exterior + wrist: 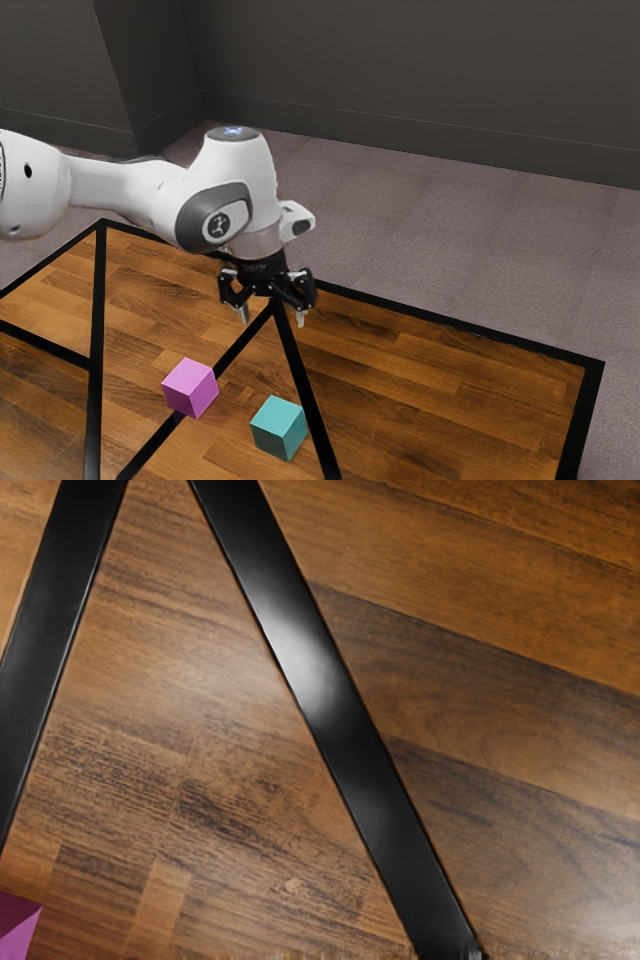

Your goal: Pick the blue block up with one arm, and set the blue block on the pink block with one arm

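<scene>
A teal-blue block [278, 426] rests on the wooden table near the front, just to the exterior view's left of a black stripe. A pink block [189, 387] sits a short way to its left, across another stripe. My gripper [271, 316] hangs open above the table, well behind both blocks and above where the stripes meet, holding nothing. In the wrist view a corner of the pink block [16, 932] peeks in at the edge, beside two black stripes [325, 710].
The wooden table [440, 390] has a black border [585, 400] and black stripes [97, 340] crossing it. Grey carpet [480, 230] and dark walls lie beyond the table's far edge.
</scene>
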Motion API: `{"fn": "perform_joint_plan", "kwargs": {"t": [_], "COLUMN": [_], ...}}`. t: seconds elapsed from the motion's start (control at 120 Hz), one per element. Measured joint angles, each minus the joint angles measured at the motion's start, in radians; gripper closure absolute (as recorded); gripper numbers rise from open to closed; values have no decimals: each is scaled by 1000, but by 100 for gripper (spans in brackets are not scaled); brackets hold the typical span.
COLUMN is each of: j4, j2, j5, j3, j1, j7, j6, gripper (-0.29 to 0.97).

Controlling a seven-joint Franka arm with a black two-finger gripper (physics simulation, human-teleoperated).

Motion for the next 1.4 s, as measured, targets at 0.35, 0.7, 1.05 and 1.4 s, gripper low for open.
{"fn": "perform_joint_plan", "kwargs": {"t": [0.35, 0.7, 1.05, 1.4], "j4": [-142, -232, -293, -360], "j2": [-33, -66, -44, -91], "j5": [-100, -64, -96, -104], "j3": [-48, -121, -120, -125], "j1": [-35, 6, -14, 41], "j7": [89, 145, 192, 189], "j6": [140, 203, 281, 302], "gripper": [0, 0, 0, 0]}}
